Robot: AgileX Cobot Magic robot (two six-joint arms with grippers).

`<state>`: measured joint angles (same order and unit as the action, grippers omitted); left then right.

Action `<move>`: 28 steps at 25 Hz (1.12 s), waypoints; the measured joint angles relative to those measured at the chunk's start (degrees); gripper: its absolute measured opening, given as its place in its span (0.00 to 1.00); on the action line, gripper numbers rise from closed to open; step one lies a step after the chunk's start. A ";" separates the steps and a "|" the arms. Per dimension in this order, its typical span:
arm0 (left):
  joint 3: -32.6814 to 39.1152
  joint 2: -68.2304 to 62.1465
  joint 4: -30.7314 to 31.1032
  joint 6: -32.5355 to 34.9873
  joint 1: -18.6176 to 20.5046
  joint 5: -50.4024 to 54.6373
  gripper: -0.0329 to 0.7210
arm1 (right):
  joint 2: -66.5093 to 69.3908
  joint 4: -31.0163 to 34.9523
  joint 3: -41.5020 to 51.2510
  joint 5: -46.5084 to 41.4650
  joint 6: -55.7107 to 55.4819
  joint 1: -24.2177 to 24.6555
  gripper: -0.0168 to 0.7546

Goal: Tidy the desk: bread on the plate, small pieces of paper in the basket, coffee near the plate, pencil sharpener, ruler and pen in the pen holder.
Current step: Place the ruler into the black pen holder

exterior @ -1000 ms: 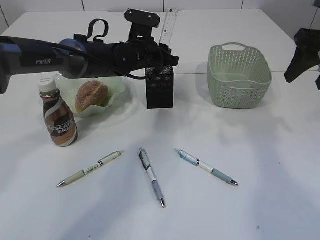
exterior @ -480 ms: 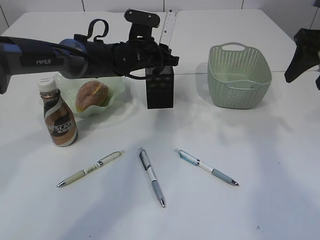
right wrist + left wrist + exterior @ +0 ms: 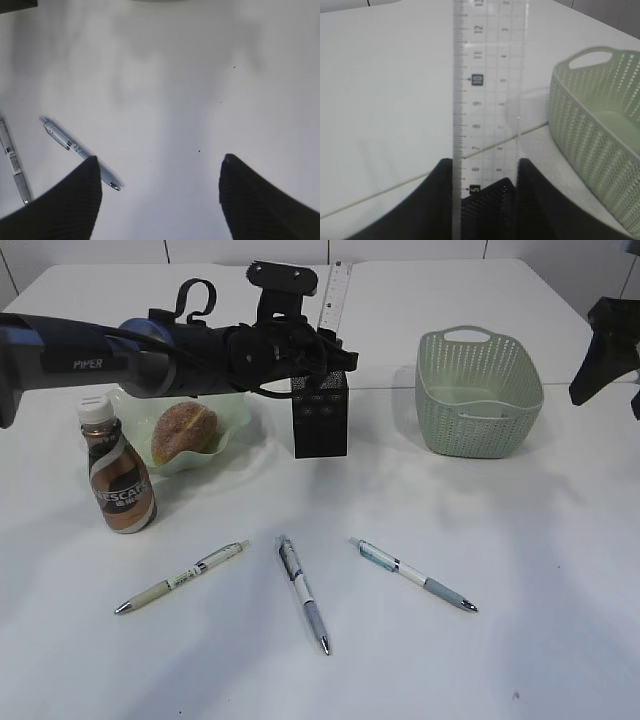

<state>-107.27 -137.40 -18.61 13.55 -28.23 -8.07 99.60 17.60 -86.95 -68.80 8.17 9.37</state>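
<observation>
My left gripper (image 3: 322,352) (image 3: 485,167) is shut on the clear ruler (image 3: 336,292) (image 3: 487,75), which stands upright just over the black mesh pen holder (image 3: 320,418) (image 3: 490,205). Its lower end is hidden. The bread (image 3: 183,430) lies in the ruffled green plate (image 3: 232,412), and the coffee (image 3: 116,472) stands in front of it. Three pens (image 3: 181,577) (image 3: 303,592) (image 3: 413,574) lie on the desk (image 3: 520,570). My right gripper (image 3: 600,365) (image 3: 159,162) hangs open and empty at the far right, above bare tabletop. The pencil sharpener and paper pieces are out of view.
The green basket (image 3: 478,392) (image 3: 600,135) stands right of the pen holder. My left arm stretches from the left edge across the plate. A seam in the tabletop runs behind the holder and basket.
</observation>
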 joint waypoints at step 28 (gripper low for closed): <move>0.00 0.00 -0.35 0.00 0.00 4.00 0.58 | 0.00 0.00 0.00 0.38 0.28 0.00 0.76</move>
<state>-107.27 -137.40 -18.96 13.55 -28.23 -4.07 99.60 17.60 -86.95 -68.43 8.45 9.37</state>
